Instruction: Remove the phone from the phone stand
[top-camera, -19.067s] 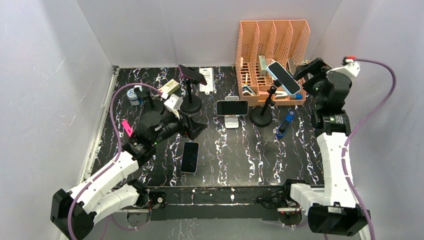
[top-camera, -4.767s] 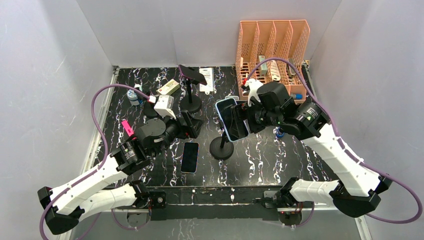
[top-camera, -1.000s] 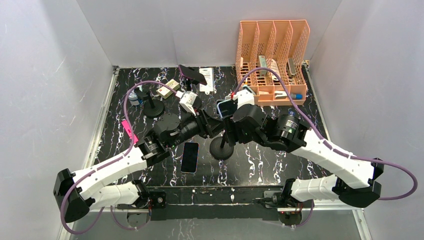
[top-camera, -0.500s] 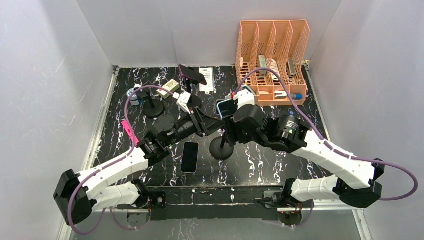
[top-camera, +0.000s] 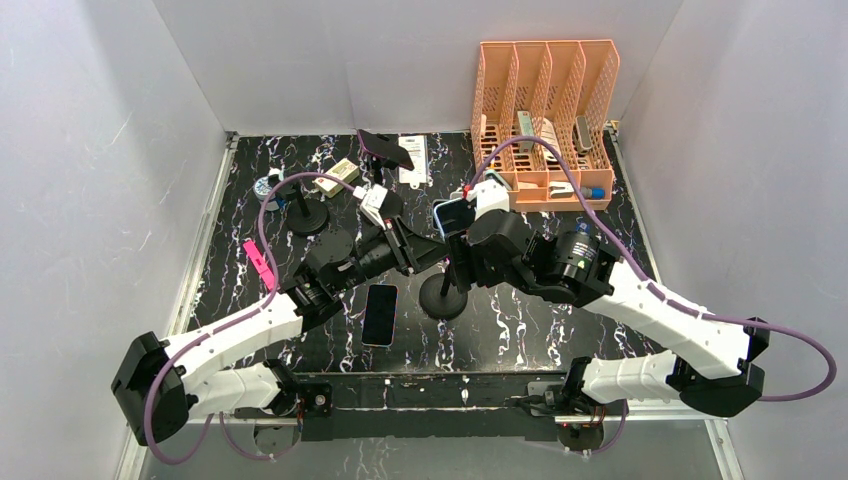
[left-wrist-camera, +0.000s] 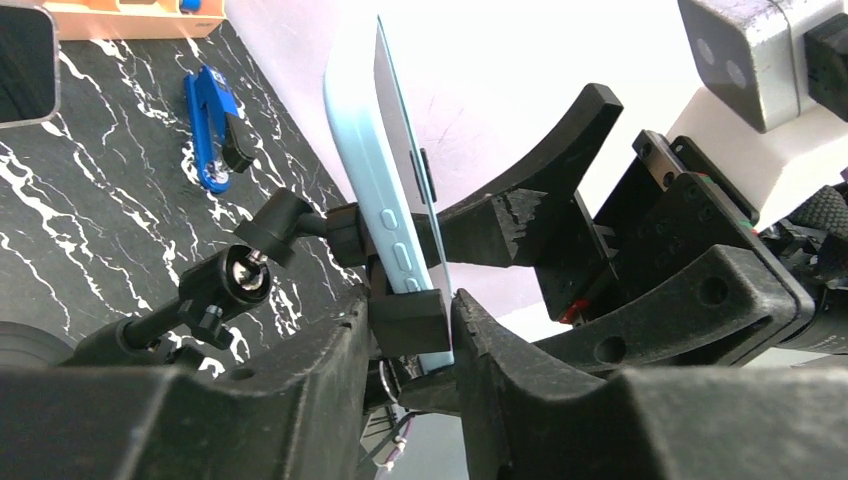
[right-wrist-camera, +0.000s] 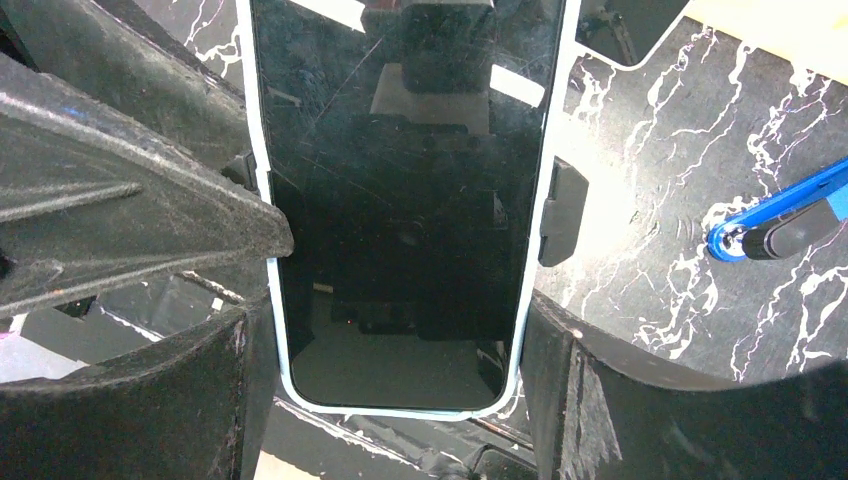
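The left jaws are closed on one clamp arm (left-wrist-camera: 405, 322) of the stand (top-camera: 441, 297), at the point where that arm hooks over a long edge of the phone (right-wrist-camera: 400, 200); how firmly it is pinched cannot be told. The right jaws are set wide and grip the phone across its two long edges, near one end and just beyond the clamp. The phone, in a pale blue case, is carried upright in the clamp at the top of the stand, between the two arms and above the middle of the desk (top-camera: 520, 320), on which the stand rests. The step in hand is judged to be the release: stand and phone are each secured, but the phone is not yet freed. For the next move, the clamp arm would need to be drawn outward off the phone's edge and the phone slid out along its length without twisting. The stand should be kept from tipping toward the second phone (top-camera: 379, 314) lying flat nearby.
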